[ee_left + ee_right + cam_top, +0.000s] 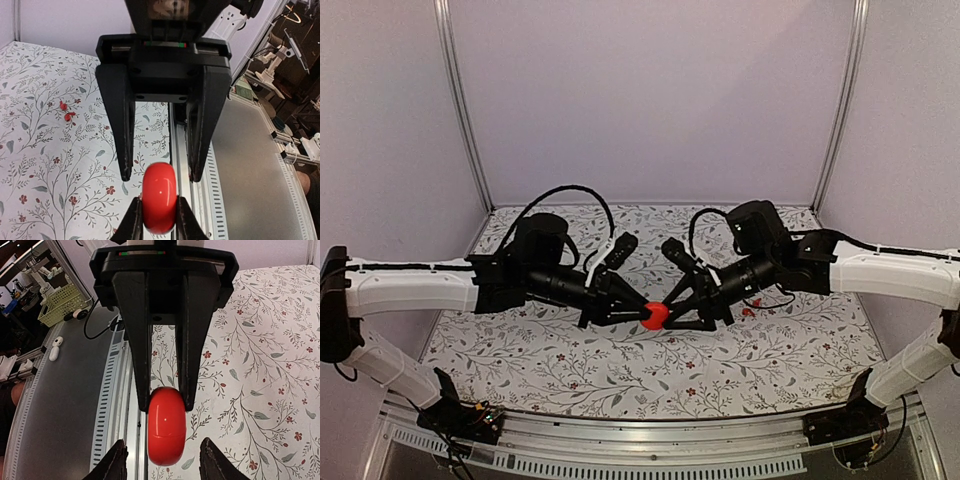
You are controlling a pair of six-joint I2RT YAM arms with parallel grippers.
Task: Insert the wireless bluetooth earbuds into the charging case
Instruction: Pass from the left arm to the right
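The red pebble-shaped charging case [656,316] is held in the air over the middle of the table, lid closed. My left gripper [157,220] is shut on it, its fingertips pinching both flat sides; this also shows in the right wrist view [166,402]. My right gripper [162,462] faces it head on, open, with its fingertips [125,175] spread wide on either side of the case [166,432] without touching it. Two tiny red earbuds [66,111] lie on the cloth, to the right of the grippers in the top view [748,311].
The table carries a floral cloth [570,370]. An aluminium rail [650,432] runs along the near edge. Pale enclosure walls with metal posts [465,110] close in the back and sides. A green basket [60,302] stands off the table.
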